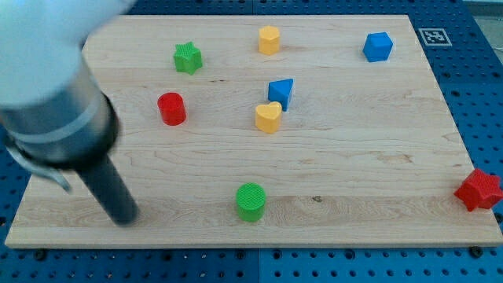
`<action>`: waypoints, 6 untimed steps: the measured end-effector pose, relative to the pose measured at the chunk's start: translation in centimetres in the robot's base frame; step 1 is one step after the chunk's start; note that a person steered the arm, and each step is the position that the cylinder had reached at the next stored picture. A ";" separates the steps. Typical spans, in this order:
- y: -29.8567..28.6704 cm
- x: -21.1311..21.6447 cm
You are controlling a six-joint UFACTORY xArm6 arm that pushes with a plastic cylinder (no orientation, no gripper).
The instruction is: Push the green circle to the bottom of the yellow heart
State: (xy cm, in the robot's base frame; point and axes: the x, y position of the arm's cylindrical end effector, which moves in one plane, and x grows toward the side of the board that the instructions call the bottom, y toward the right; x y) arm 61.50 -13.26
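Note:
The green circle [251, 201] stands near the view's bottom, a little left of the middle. The yellow heart [268, 117] is above it, near the board's centre, touching a blue triangle [281, 92] at its upper right. My tip [124, 218] is at the view's lower left, well to the left of the green circle and apart from all blocks.
A red cylinder [171, 108] and a green star [188, 57] lie at the upper left. A yellow hexagon [269, 39] and a blue cube [378, 46] are at the top. A red star [478, 189] sits at the board's right edge [464, 157]. My arm's blurred body fills the upper left corner.

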 end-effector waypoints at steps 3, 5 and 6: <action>23.7 -2.8; 16.2 -3.4; 7.5 -6.2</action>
